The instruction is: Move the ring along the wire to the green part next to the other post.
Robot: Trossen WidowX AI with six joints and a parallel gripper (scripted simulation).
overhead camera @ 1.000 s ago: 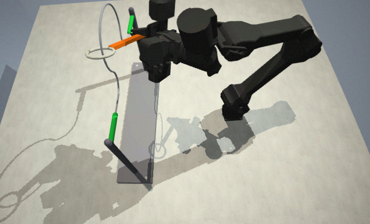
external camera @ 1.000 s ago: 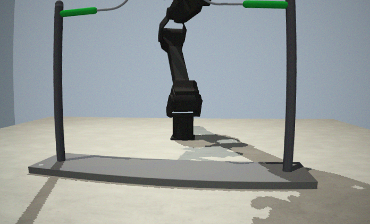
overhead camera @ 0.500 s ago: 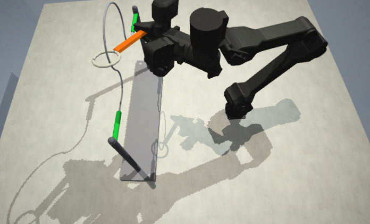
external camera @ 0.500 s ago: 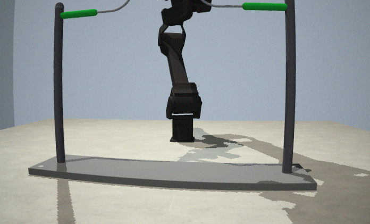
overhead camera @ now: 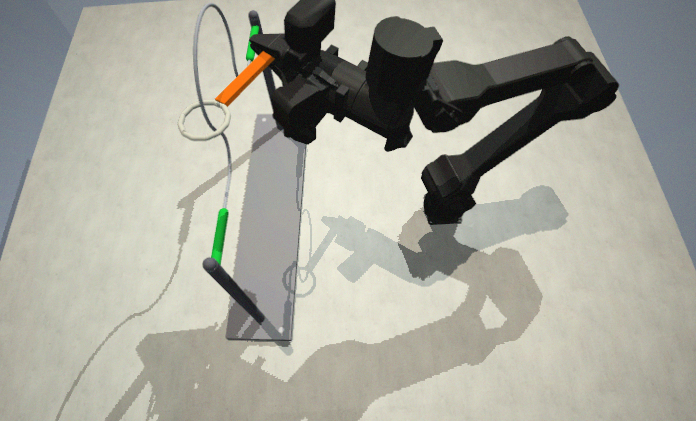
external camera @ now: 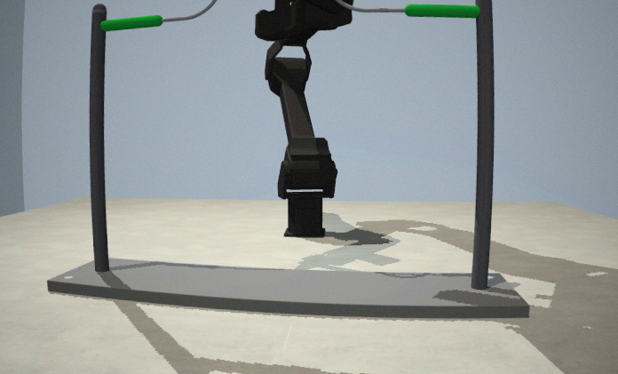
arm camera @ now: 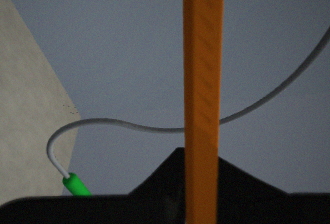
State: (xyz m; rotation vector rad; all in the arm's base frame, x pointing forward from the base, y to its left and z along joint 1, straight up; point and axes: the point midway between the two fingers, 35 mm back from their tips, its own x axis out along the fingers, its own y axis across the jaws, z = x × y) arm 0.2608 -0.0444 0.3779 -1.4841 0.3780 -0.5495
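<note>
My gripper (overhead camera: 268, 49) is shut on the orange handle (overhead camera: 243, 78) (arm camera: 202, 75) near the far post. The cream ring (overhead camera: 200, 138) is at the handle's lower left end, around the grey wire (overhead camera: 195, 51) (external camera: 182, 18) (arm camera: 102, 121), between the loop and the near green part (overhead camera: 219, 236) (external camera: 442, 11). The wire appears to pass through the ring; I cannot tell whether they touch. The far green part (overhead camera: 251, 44) (external camera: 131, 23) is just behind the fingers in the top view. The ring is out of view in the exterior view and the wrist view.
The near post (overhead camera: 236, 292) (external camera: 484, 137) and far post (overhead camera: 269, 82) (external camera: 98, 137) stand on a grey baseplate (overhead camera: 272, 190) (external camera: 282, 287). The wire's tall loop rises left of the gripper in the top view. A gripper part overlaps the far post there; contact is unclear.
</note>
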